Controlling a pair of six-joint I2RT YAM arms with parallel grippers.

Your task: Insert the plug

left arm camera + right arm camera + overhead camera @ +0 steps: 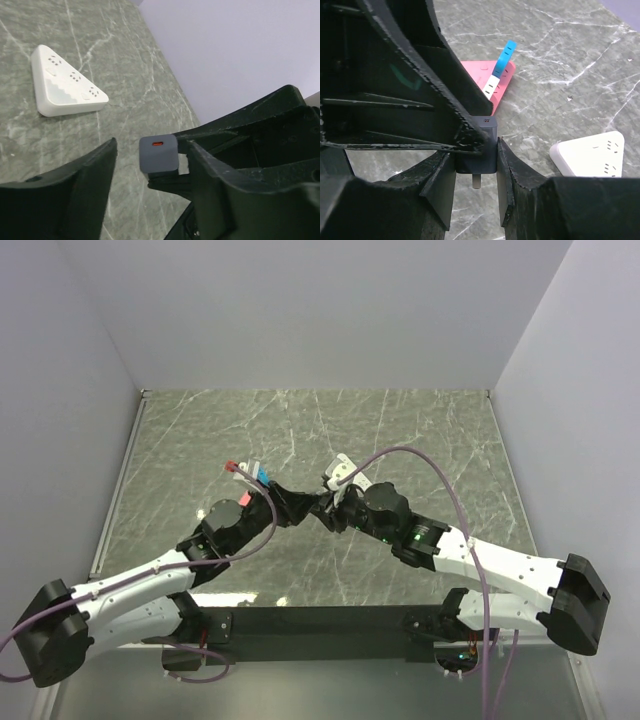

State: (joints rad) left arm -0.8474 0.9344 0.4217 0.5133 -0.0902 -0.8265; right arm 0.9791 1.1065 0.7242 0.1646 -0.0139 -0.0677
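One plug (479, 142) tight in right end effector (476, 162), inside half-open left end effector (151, 152).

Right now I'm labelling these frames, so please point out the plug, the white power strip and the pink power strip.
plug (477, 145), right wrist view, its dark side face.
white power strip (65, 82), left wrist view, middle of top face.
pink power strip (477, 70), right wrist view, bare pink top.

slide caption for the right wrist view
Right tool holds a dark grey plug, prong down, above the marble table; a pink power strip and a white power strip lie beyond.
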